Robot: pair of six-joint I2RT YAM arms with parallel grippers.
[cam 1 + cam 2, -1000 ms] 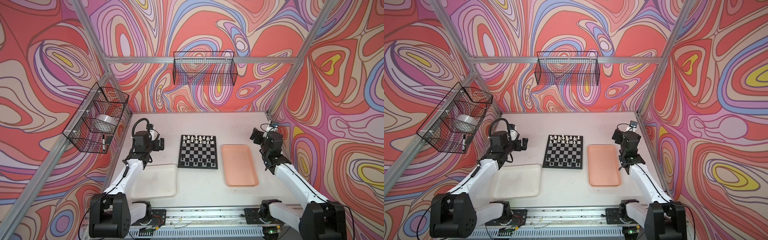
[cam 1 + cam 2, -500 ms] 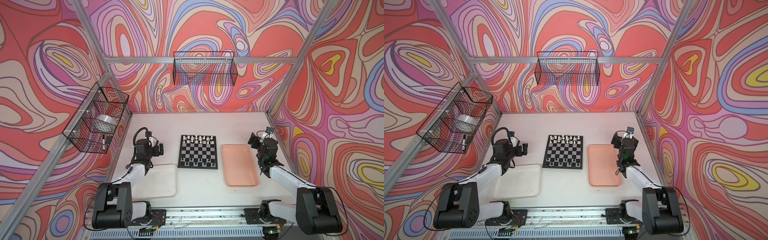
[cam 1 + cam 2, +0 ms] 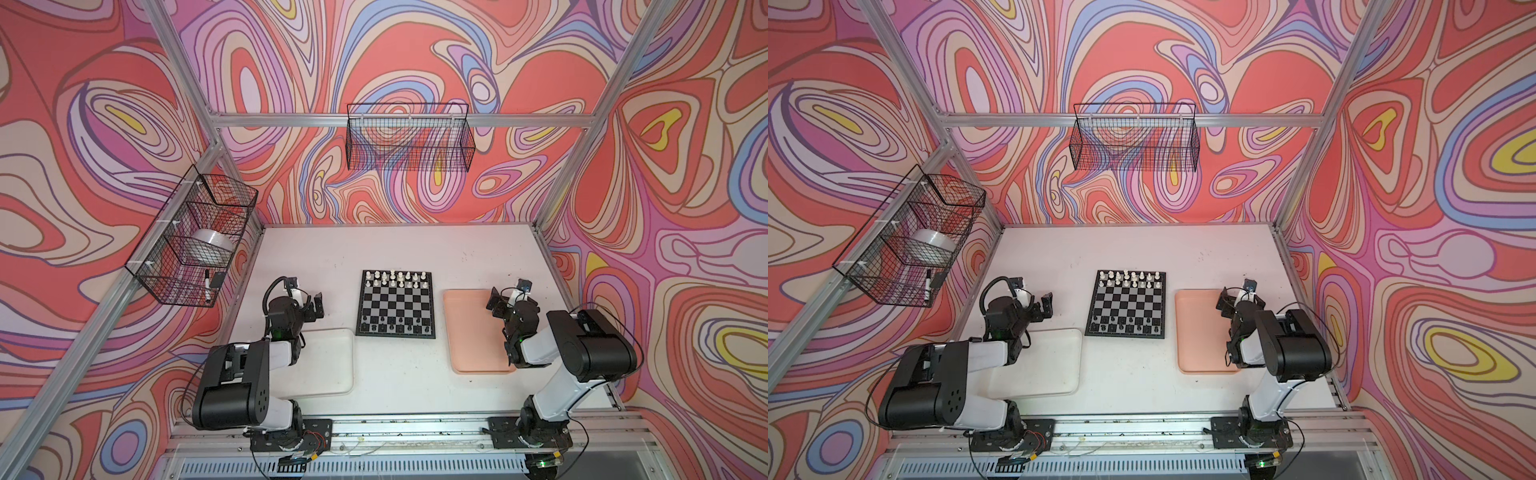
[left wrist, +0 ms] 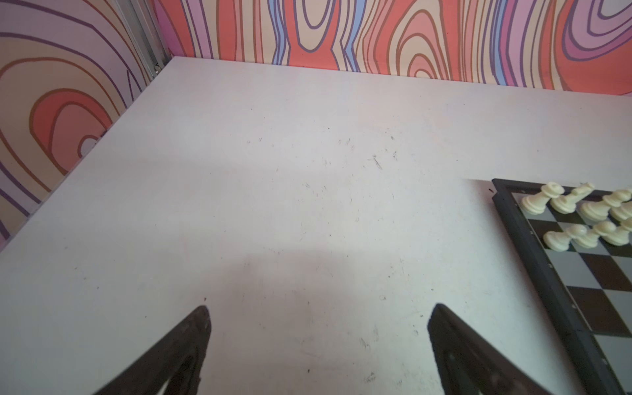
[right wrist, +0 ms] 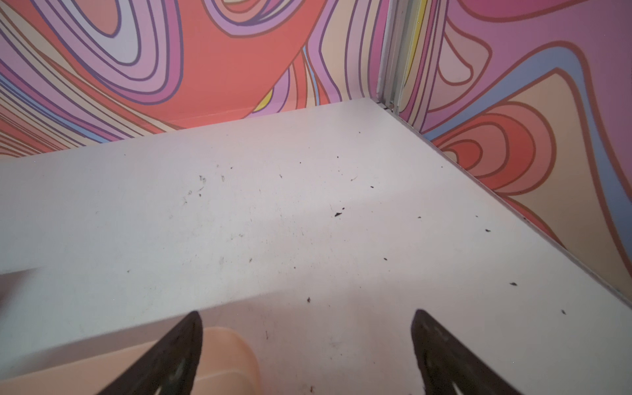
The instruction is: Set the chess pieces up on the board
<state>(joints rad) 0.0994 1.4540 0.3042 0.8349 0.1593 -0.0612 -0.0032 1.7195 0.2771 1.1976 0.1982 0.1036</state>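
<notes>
Cream-white pieces [image 3: 395, 279]: two rows on the board [image 3: 395, 304], far side; turned, waisted shapes clear only in the left wrist view.
Black pieces [image 3: 395, 325]: two rows, near side; too small to count.
Trays: two, smooth, round-cornered; white tray [image 3: 328, 365] left of board, pink tray [image 3: 469, 332] right.
Left gripper [image 4: 318, 311]: spread wide, empty, over scuffed counter [image 4: 273, 171].
Right gripper [image 5: 307, 313]: spread wide, empty, over pink tray's corner.

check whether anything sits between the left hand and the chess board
Nothing visible does: only bare table lies between the open, empty left hand and the board. The white tray lies nearer the arm's base, off that line.
</notes>
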